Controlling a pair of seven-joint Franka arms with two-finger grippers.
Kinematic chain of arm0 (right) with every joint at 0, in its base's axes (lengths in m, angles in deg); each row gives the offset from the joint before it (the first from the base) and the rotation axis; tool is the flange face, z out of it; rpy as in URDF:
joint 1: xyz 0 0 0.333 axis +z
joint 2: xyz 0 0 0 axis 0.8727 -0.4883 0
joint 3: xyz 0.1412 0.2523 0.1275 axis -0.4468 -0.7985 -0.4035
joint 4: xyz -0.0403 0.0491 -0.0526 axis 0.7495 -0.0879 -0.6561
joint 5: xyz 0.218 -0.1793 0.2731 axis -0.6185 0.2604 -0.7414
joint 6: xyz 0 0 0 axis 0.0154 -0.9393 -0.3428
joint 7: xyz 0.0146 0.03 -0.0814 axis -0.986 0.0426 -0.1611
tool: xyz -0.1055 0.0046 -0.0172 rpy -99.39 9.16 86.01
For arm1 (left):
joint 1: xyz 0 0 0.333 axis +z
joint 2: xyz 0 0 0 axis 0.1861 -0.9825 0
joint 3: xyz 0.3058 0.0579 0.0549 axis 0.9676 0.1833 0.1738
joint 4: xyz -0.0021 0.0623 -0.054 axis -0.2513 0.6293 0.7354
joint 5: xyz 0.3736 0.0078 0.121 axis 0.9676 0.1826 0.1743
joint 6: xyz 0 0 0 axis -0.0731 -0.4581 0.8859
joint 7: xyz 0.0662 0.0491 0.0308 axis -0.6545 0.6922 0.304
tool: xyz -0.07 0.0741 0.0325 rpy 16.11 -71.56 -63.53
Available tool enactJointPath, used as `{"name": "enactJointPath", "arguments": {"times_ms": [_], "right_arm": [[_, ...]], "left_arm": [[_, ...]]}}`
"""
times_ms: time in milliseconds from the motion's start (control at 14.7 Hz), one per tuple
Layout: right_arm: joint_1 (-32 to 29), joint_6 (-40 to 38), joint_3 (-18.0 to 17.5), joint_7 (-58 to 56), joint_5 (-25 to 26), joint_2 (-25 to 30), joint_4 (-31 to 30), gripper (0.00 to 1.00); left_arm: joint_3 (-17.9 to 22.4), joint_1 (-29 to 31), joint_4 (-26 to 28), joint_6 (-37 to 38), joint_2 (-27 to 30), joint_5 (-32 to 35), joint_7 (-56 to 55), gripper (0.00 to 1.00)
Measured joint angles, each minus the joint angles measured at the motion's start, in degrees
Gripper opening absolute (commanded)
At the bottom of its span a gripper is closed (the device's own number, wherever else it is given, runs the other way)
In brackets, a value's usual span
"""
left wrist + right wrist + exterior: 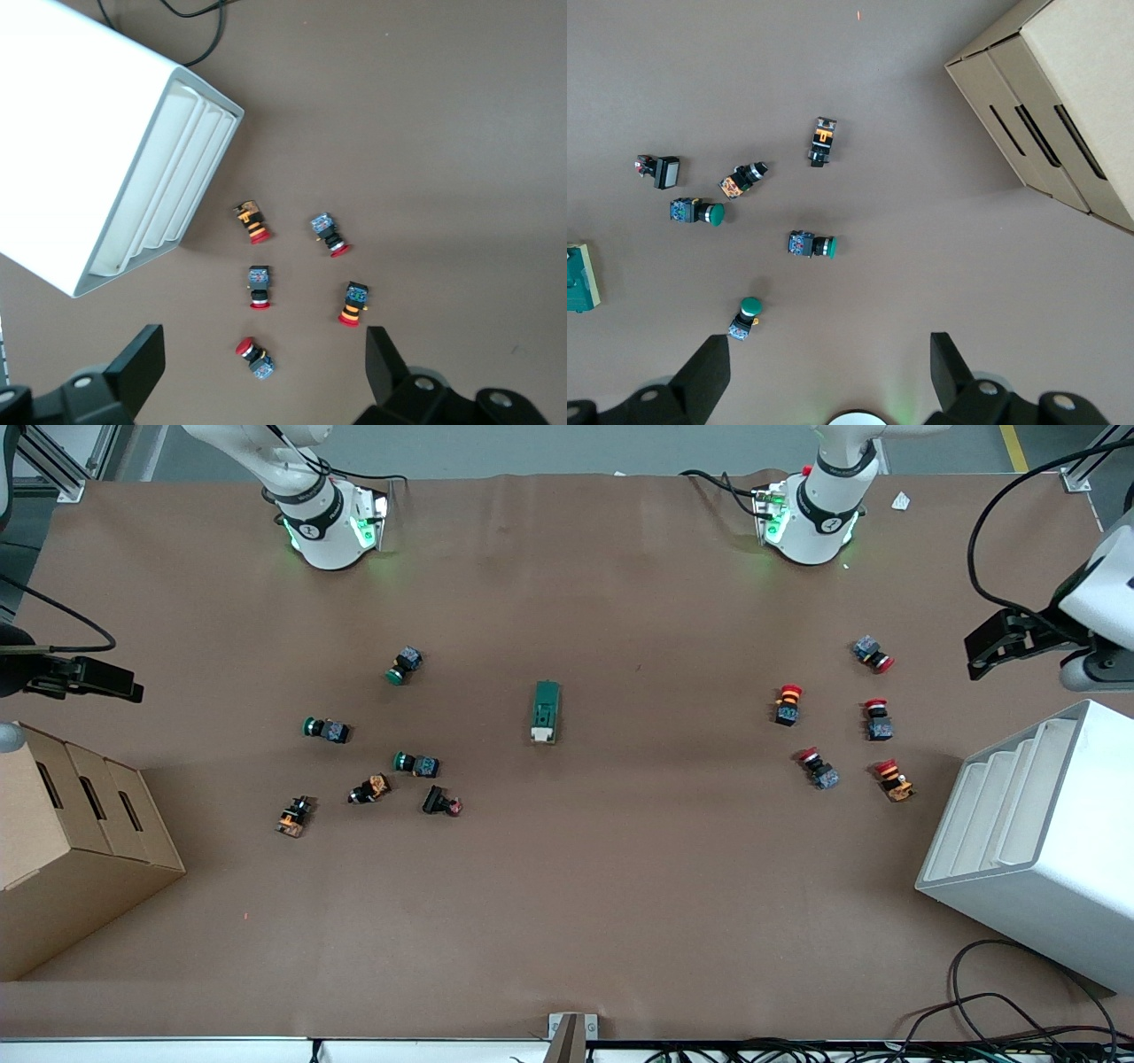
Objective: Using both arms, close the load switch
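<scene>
The left gripper (257,372) hangs with fingers spread wide over the red-capped push-buttons (257,288), beside the white rack (124,159). The right gripper (824,376), likewise spread, hangs over the green-capped push-buttons (811,245) near the cardboard box (1063,106). The load switch (547,711) lies mid-surface (620,886) between both clusters, cut off at the right wrist view's edge.

On my brown desk (567,921), green-capped push-buttons (325,729) lie scattered toward my right arm's end, near a cardboard box (62,850) with slotted compartments. Red-capped push-buttons (788,704) cluster toward my left arm's end, beside a white stepped bin (1045,850). Black cables (1001,1010) trail along the desk's near edge.
</scene>
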Motion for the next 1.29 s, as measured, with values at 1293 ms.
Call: {"name": "enactJointPath", "arguments": {"times_ms": [1293], "right_arm": [[2.39,4.28,2.45,0.09,0.0,16.22,-14.85,1.0]], "left_arm": [[-0.7,2.32,7.69,1.39,6.93,-5.37,2.62,1.0]]}}
